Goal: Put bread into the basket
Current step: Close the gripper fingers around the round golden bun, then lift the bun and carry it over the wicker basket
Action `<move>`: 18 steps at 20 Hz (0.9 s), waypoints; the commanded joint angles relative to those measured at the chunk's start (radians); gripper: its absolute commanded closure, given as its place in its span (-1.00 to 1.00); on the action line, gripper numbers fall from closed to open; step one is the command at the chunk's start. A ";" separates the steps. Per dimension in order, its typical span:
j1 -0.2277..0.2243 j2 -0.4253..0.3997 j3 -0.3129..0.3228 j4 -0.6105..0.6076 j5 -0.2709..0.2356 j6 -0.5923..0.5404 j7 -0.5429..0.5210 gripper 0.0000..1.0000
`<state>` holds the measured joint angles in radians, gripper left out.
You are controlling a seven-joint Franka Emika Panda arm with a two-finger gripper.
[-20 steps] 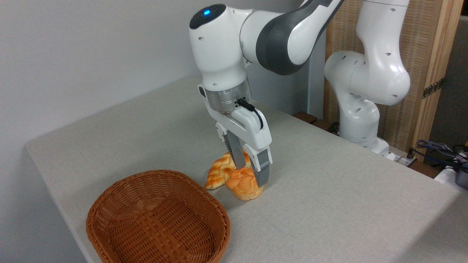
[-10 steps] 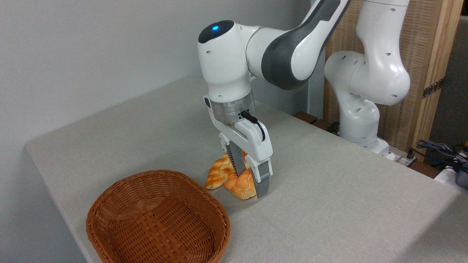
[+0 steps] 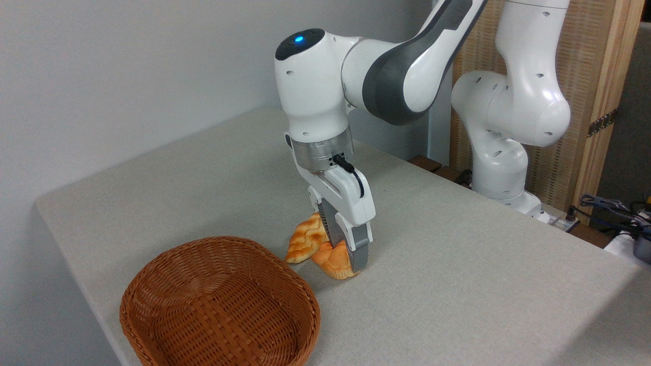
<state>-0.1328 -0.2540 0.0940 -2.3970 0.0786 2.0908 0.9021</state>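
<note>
Gripper (image 3: 347, 254) is down at the table (image 3: 457, 264), fingers still fairly open and closing on the round bun (image 3: 333, 262) (knotted top between the two grey pads, near pad (image 3: 359, 252) covering its right side). Bun sits at table level; can't tell if its base is touching the cloth or just clear of it. Braided loaf (image 3: 304, 243) lies just behind and left of the bun, touching or nearly so. Wicker basket (image 3: 152, 290) is at the near left, nothing in it, its far-right rim close to the bun but apart from it. Arm comes in from the upper right, wrist roughly vertical over the bun, blue light on at the top joint. Cables (image 3: 610, 208) at far right, off the table.
</note>
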 commanded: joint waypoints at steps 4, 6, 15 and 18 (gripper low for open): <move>-0.004 0.001 0.013 -0.013 -0.002 0.021 0.018 0.46; -0.004 0.001 0.013 -0.011 -0.002 0.014 0.018 0.46; -0.005 -0.001 0.012 0.024 -0.003 -0.047 0.017 0.48; -0.010 -0.001 0.012 0.102 -0.005 -0.145 0.020 0.48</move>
<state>-0.1332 -0.2540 0.0940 -2.3721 0.0785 2.0395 0.9021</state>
